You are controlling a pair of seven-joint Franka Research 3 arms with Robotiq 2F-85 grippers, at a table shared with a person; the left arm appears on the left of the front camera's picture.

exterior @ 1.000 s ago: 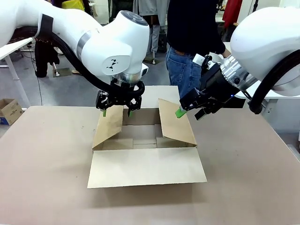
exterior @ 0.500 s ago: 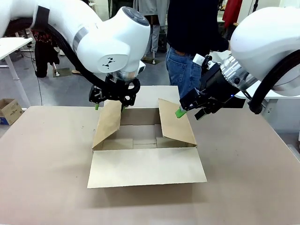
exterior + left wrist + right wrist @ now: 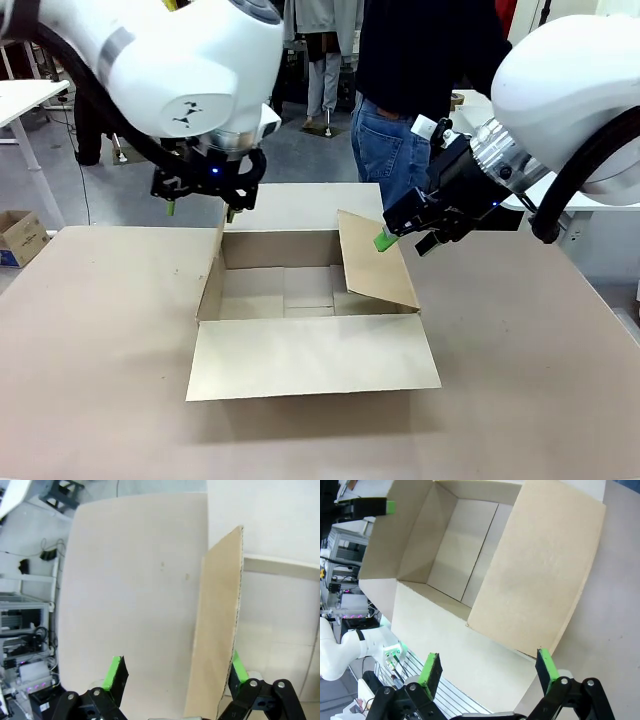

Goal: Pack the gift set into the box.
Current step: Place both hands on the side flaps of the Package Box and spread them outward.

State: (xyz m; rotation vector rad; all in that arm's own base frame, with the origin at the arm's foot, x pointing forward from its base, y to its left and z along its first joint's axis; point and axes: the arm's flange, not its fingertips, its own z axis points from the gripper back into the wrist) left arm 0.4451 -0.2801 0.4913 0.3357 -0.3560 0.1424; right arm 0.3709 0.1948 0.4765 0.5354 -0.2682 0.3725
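Left hand [image 3: 200, 210] hung wide astride the box's [image 3: 310, 365] upright left flap [image 3: 212, 285]. Right hand [image 3: 408, 240] gaped beside the inward-leaning right flap [image 3: 375, 265], probably to spread it. Box sat empty mid-worktop [image 3: 100, 330].

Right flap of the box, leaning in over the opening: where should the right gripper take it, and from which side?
Take the right flap by its free upper edge, from outside the box on the robot's right, one finger on each face. It is a thin sheet hinged low and tilted inward, so probably only that edge can be straddled. The open right gripper is lined up there.
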